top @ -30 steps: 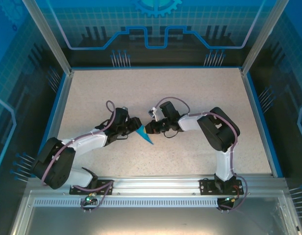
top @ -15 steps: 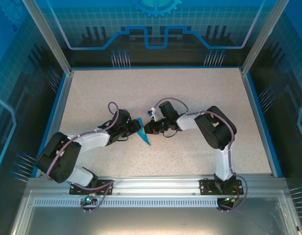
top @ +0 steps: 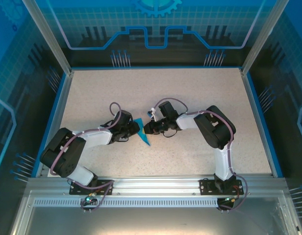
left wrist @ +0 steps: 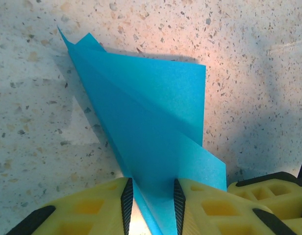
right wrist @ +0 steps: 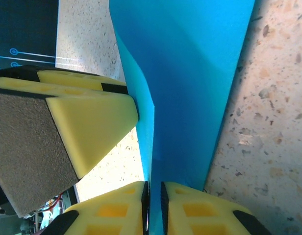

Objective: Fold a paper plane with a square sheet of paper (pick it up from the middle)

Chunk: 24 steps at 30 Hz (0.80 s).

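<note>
The teal-blue paper plane (top: 141,132) is a folded, pointed dart standing on edge on the speckled table, between the two grippers. In the left wrist view the paper plane (left wrist: 151,112) points away, and its tail runs between the spread pads of my left gripper (left wrist: 151,208), which is open around it. In the right wrist view my right gripper (right wrist: 154,208) is slightly open around the lower edge of the paper plane (right wrist: 190,73). A yellow finger (right wrist: 92,122) of the left gripper touches the sheet's left side. From above, the left gripper (top: 134,128) and right gripper (top: 146,129) meet at the paper.
The speckled table (top: 190,93) is framed by a blue rim and metal posts. An aluminium rail (top: 156,185) carrying the arm bases runs along the near edge. Both arms lie low across the middle of the table.
The left arm's elbow has swung right and forward, while its gripper has stayed at the paper. The right gripper and the paper have shifted slightly left.
</note>
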{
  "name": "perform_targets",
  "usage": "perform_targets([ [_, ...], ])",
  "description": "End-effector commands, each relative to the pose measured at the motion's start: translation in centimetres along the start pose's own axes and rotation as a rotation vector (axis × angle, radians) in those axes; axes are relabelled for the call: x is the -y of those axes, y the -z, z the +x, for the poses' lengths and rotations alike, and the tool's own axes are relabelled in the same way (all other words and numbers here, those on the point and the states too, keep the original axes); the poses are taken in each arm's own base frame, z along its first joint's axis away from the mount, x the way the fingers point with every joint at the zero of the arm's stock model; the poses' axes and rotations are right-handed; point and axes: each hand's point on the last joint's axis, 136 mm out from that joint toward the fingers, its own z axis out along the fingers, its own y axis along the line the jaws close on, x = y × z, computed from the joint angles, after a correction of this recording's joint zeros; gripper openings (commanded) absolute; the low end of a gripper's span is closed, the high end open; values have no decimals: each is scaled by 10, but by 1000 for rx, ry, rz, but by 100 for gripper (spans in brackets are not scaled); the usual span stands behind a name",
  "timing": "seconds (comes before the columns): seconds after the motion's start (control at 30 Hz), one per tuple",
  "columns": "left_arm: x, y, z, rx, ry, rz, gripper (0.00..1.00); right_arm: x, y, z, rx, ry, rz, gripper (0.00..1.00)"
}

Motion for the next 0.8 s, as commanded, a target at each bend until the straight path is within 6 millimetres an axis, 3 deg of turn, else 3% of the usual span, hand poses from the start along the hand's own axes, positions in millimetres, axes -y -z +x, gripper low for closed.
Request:
perform_targets([
  [0.0,-6,-3,-4,2,20,-50,32,3,2,1,-21,-3,11,20],
  [0.4,-11,-11,-1,-29,35,-89,29,-9,10,13,-42,30,40,31],
  [0.77,-11,-9,0,-30,39,-84,29,-12,8,20,-44,29,115,30],
])
